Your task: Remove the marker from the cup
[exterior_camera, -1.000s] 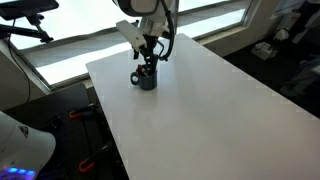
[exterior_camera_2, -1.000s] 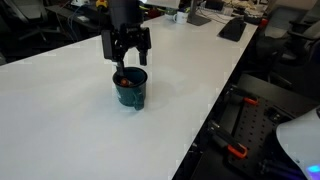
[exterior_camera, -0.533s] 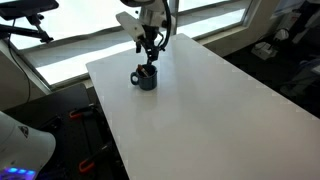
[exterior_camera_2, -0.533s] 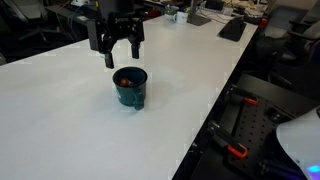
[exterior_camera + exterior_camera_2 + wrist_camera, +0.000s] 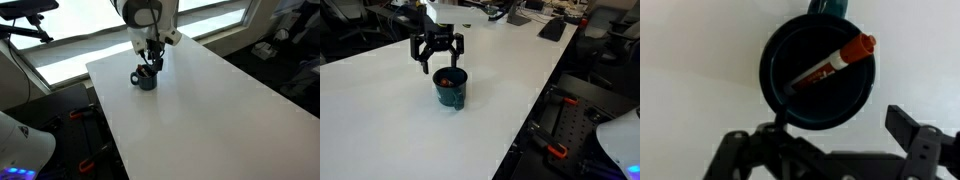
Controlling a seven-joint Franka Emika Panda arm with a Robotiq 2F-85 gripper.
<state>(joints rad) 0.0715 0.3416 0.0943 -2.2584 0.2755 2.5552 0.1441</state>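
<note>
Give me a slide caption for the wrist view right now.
Open pincer above the dark cup, red-tipped marker slanting across its inside, tip near the rim.

The bench under the fingers is smooth, white and matt. The cup just below them looks like glazed ceramic, dark with a slight sheen. The marker inside it seems smooth plastic, its reddish cap faintly shiny. The fingers are matt black.

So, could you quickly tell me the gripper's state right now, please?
Gripper: open, holding nothing, hovering over the dark navy mug containing the red-tipped marker.
</note>
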